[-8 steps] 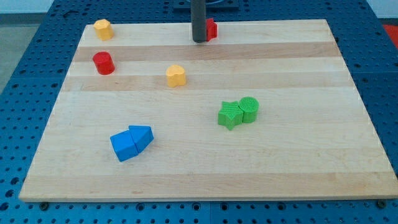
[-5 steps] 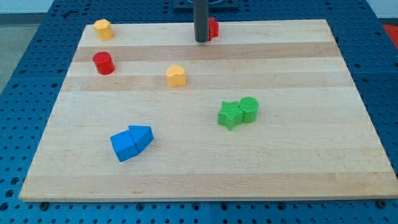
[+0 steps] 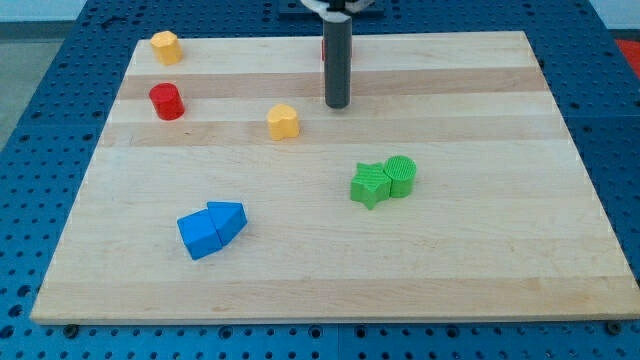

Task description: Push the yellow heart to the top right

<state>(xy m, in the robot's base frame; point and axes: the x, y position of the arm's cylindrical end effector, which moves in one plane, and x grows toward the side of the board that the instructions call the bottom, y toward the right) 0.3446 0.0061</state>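
The yellow heart (image 3: 284, 121) lies on the wooden board (image 3: 480, 230), left of centre in the upper half. My tip (image 3: 337, 104) stands on the board to the heart's right and a little above it, apart from it by about a block's width. A red block (image 3: 324, 46) near the top edge is almost wholly hidden behind the rod.
A yellow block (image 3: 165, 46) sits at the top left corner. A red cylinder (image 3: 166, 101) lies below it. A green star (image 3: 369, 184) touches a green cylinder (image 3: 400, 176) right of centre. Two blue blocks (image 3: 211, 229) lie together at lower left.
My tip has moved down the view from beside the red block at the top edge toward the board's middle, and slightly right. No block has moved.
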